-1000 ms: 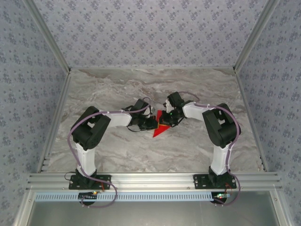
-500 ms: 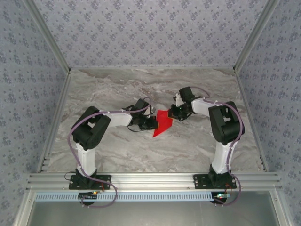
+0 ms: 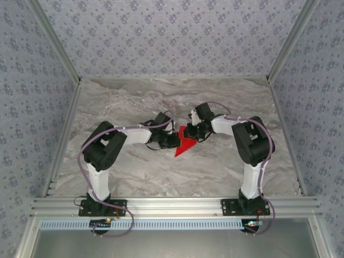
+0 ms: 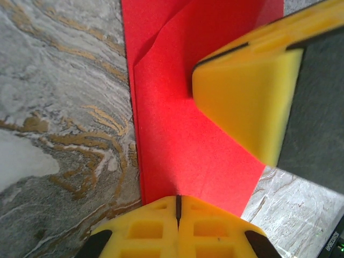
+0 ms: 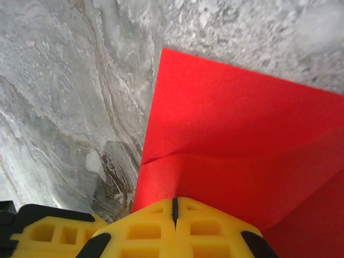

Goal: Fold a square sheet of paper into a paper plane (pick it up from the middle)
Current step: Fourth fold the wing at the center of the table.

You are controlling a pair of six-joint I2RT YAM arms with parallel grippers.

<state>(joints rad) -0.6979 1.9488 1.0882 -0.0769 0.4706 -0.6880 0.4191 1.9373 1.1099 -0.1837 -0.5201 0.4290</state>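
1. Left gripper [image 3: 174,141] has its jaws together. In the left wrist view, we see its two yellow fingers [image 4: 148,228] meeting in one thin dark seam, with no gap.
2. Its tip is at the near edge of the paper [image 4: 183,134]. We cannot tell whether a layer of the paper is pinched in the seam or only pressed under the tip.
3. Right gripper [image 3: 194,134] also has its jaws pressed together. In the right wrist view, its fingers [image 5: 207,236] show the same closed seam, and they meet the paper [image 5: 231,123] where a flap rises a little along a soft fold.
4. In the left wrist view, the right gripper [image 4: 247,91] comes in from the upper right, and its yellow tip lies over the paper, opposite the left tip.
5. The paper is red and partly folded, with one long crease and a second layer on top.
6. In the top view, the paper [image 3: 185,146] lies between the two grippers near the middle of the table [image 3: 134,102]. One sharp corner points toward the arms' bases.
7. The table is grey marble with brown veins, and patterned walls [image 3: 172,32] stand on three sides.
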